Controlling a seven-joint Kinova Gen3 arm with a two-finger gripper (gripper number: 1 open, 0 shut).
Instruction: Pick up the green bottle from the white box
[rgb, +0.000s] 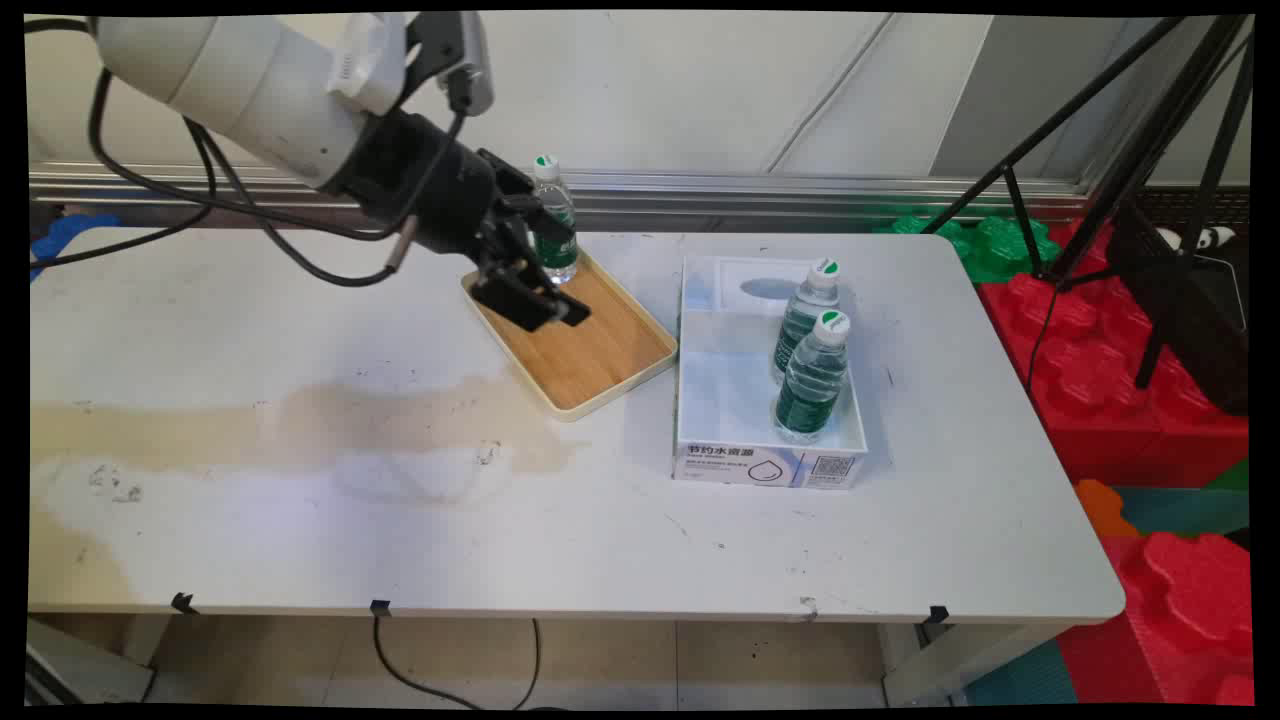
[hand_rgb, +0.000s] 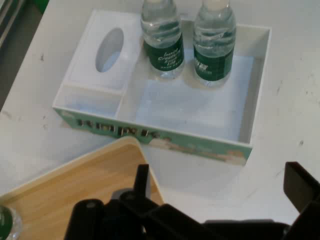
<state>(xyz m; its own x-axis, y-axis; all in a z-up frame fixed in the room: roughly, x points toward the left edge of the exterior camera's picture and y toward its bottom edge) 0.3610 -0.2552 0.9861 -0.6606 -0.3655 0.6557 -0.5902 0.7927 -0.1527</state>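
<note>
Hovering over the wooden tray (rgb: 590, 345) on the bench (rgb: 400, 500), claw (rgb: 535, 295) spread wide and empty, one water bottle (rgb: 553, 222) upright on the tray's far end just behind it, two bottles (rgb: 812, 378) standing in the white box (rgb: 765, 465) beside.

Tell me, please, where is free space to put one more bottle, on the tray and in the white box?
The wooden tray is bare toward its near-right end; its far corner holds one bottle, with the gripper above it. The white box is free along its left side and near wall; two bottles crowd its right side.
</note>
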